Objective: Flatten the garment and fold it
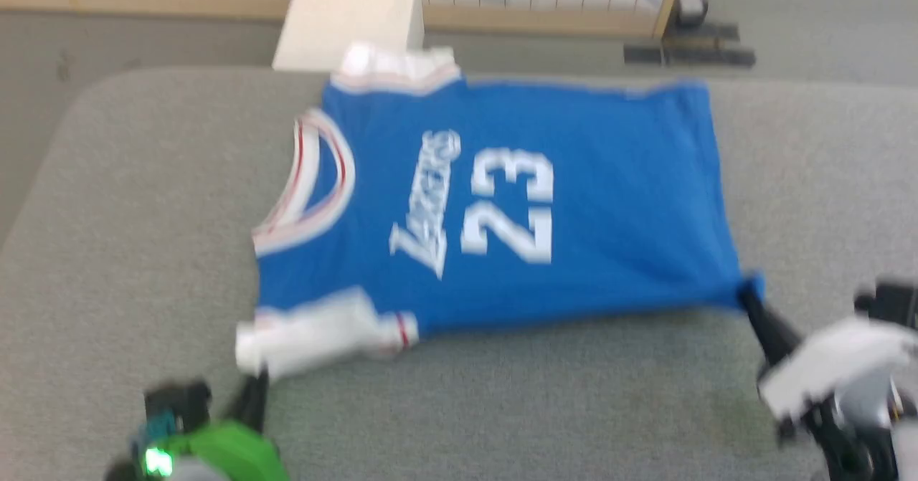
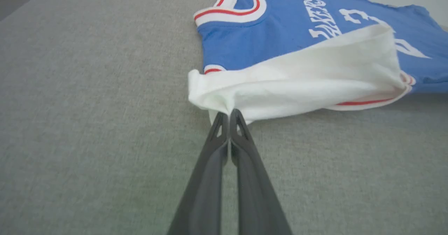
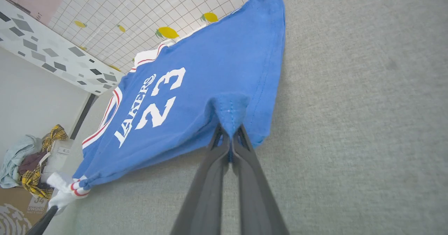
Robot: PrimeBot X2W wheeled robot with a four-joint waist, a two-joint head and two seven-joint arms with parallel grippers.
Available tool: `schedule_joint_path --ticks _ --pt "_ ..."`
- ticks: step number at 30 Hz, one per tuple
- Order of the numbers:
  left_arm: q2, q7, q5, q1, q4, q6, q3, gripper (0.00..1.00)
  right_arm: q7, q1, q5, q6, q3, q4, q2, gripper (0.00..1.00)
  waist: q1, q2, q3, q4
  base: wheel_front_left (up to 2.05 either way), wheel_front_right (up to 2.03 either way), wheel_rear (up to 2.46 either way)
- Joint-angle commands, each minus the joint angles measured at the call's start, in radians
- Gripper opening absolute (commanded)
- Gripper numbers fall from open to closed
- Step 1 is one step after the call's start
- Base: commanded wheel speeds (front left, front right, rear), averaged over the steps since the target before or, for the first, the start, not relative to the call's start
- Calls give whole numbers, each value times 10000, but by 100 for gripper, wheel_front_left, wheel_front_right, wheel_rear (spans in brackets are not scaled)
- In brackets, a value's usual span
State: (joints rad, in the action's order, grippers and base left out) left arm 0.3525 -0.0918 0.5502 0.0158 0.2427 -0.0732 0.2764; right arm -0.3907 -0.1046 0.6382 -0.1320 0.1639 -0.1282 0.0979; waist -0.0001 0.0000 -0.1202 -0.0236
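On the grey cloth-covered desk (image 1: 143,251), the head view shows the royal-blue jersey shirt (image 1: 617,201) with white sleeves and a white "23", spread front-up across the desk's middle with its neck toward the desk's left side. The left gripper (image 1: 259,384) and right gripper (image 1: 751,300) meet its edge nearest the desk's front.

Left wrist view: the long dark fingers are pressed together, pinching the bunched edge of a white sleeve (image 2: 297,74) raised slightly off the desk.

Right wrist view: the fingers pinch the blue hem corner (image 3: 231,109), and the cloth tents above the desk.

The shirt looks light, limp and a little slick. Corners and stitched seams, where the fabric doubles, seem the surest holds.
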Motion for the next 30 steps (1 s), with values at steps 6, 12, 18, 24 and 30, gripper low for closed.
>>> schedule_joint_path --ticks 6,12,18,24,30 --pt "205 1655 932 -1892 -773 -504 -32 0 -1121 1902 -301 13 254 771 64 0 1 0 909 -147 0 0 0" --pt "320 2683 1606 -3233 -1598 -1011 -212 0 -2568 3204 -481 13 340 1337 -97 0 1 0 918 -5 0 0 0" --pt "453 2438 1598 -3519 -2534 -1279 -532 0 -2890 3428 -666 13 569 1796 -298 0 1 0 810 118 0 0 0" --pt "956 1984 828 -2213 -3287 -1187 -636 0 -2768 2554 -1050 13 560 2295 -326 0 1 0 516 99 0 0 0" --pt "1298 2198 281 -260 -2907 -646 -244 0 -3203 1292 -1668 13 377 2302 -195 0 1 0 -92 123 0 0 0"
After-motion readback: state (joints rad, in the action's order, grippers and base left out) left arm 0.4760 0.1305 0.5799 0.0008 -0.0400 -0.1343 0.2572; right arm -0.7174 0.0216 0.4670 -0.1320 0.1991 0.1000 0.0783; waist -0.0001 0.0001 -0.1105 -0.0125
